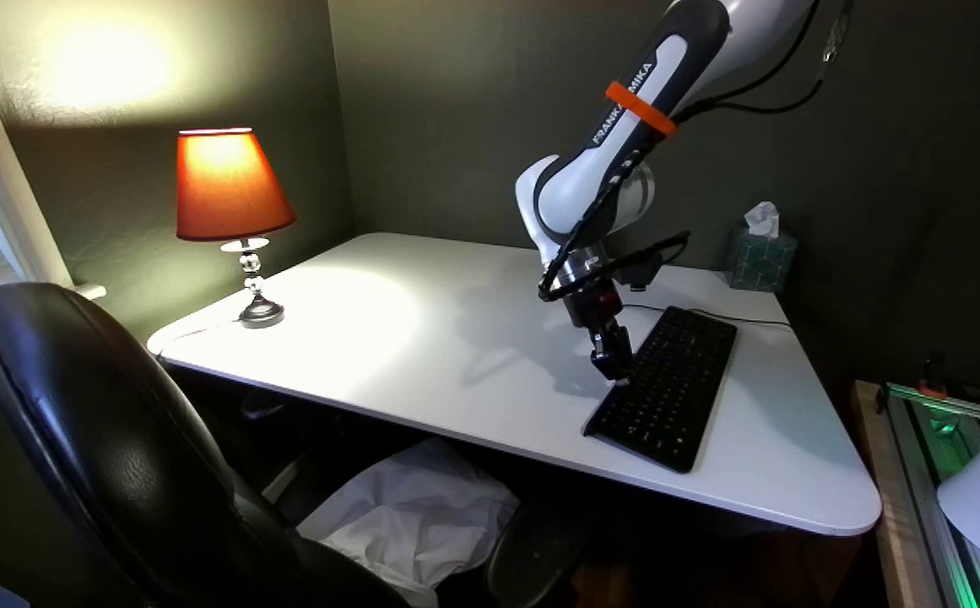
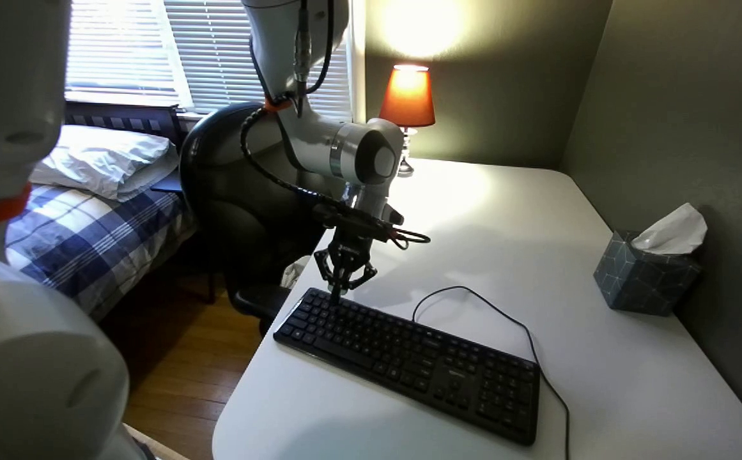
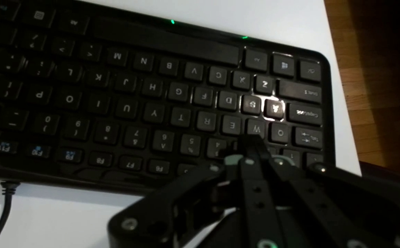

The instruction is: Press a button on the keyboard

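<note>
Pointing the gripper (image 2: 336,297) down over the keyboard (image 2: 409,368), by the number row (image 3: 190,144), near the W key (image 3: 256,128). Pressing both fingers (image 3: 253,179) together, clasping nothing. Leaving contact there uncertain. Having the white desk (image 1: 456,287) under the keyboard, a black cable (image 3: 7,205) at its rear edge, a tissue box (image 1: 761,262) near it and a lit orange lamp (image 1: 232,187) well apart from it.

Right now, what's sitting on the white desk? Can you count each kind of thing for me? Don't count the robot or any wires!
Keyboard, black: 1
Lamp, lit up: 1
Tissue box, with a tissue poking out: 1
Total: 3
</note>
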`<control>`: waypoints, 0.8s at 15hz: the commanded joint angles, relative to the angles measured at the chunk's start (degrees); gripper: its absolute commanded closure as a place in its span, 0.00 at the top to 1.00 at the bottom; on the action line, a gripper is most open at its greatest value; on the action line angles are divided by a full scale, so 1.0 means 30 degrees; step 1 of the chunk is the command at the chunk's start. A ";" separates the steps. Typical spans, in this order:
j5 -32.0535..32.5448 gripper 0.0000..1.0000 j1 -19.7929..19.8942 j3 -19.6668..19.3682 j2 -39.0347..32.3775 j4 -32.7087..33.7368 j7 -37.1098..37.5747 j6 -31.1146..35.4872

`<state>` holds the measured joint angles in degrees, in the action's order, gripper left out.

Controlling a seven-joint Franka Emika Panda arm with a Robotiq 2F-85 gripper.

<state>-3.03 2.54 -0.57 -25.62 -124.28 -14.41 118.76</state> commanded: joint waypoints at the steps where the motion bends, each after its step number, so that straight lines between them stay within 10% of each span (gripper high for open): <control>1: 0.0171 0.00 0.0190 0.0114 -0.0395 0.0536 0.0445 -0.0641; 12: 0.0133 0.00 0.0208 0.0138 -0.1028 0.1308 0.0676 -0.1745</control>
<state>-3.03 2.75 -0.53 -27.36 -122.04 -13.61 115.70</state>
